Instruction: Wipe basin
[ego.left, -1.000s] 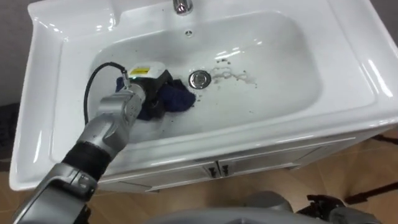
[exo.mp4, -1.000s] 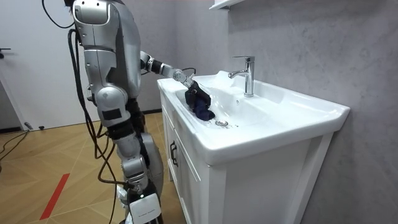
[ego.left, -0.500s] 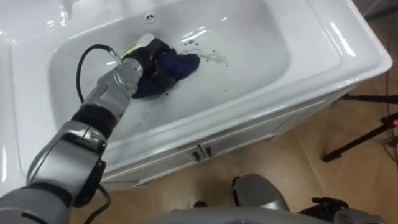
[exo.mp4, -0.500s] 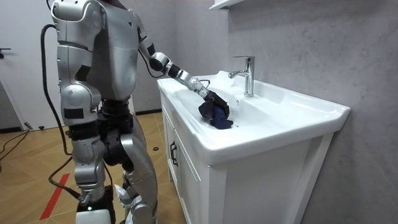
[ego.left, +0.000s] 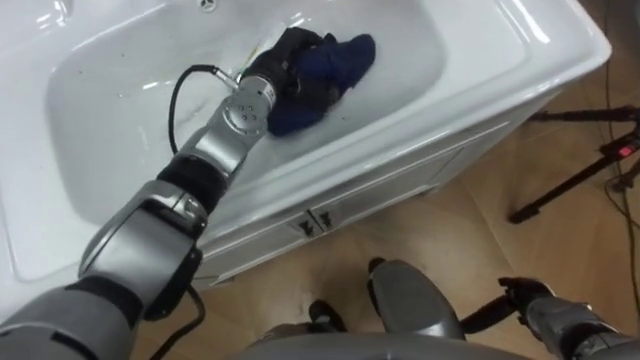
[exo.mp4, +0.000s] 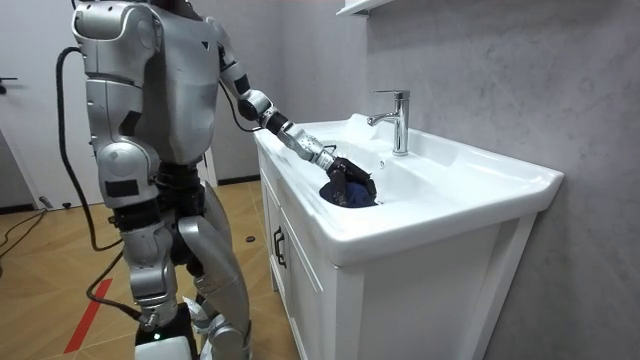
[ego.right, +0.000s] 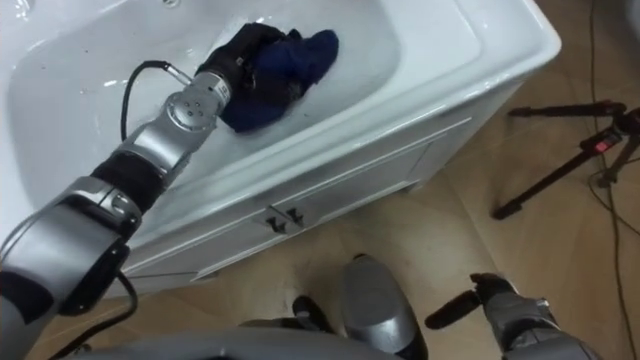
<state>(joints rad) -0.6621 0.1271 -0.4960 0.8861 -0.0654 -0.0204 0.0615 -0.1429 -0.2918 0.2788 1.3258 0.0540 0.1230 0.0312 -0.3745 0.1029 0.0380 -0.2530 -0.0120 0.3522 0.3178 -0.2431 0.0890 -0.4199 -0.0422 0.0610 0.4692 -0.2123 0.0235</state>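
Basin: a white ceramic basin (ego.left: 100, 120) set on a white cabinet (ego.left: 400, 175), with a chrome tap (exo.mp4: 398, 120) at its back edge.
Cloth: a dark blue cloth (ego.left: 340, 62) lies bunched inside the basin, on the bowl's floor toward its right end.
Left hand: the left hand (ego.left: 290, 62) is down in the bowl on top of the cloth. Its dark fingers are curled into the folds and grasp the cloth, pressing it against the ceramic.
Left arm: it comes in from the lower left of the eye views, crosses the basin's front rim and slants down into the bowl.
Right hand: the right hand (ego.right: 515, 312) hangs low at the robot's side, over the floor and well apart from the basin. Its fingers are released.
Stance: in the room view the robot stands upright on the room view's left, just beside the cabinet's front, with its left arm stretched out over the basin.
Cabinet: two doors meet at a pair of small handles (ego.left: 310, 222) below the basin's front edge.
Surroundings: a wooden floor (ego.left: 470, 250), black tripod legs (ego.left: 570, 185) on the floor at the right, and a grey wall (exo.mp4: 500, 80) behind the tap.
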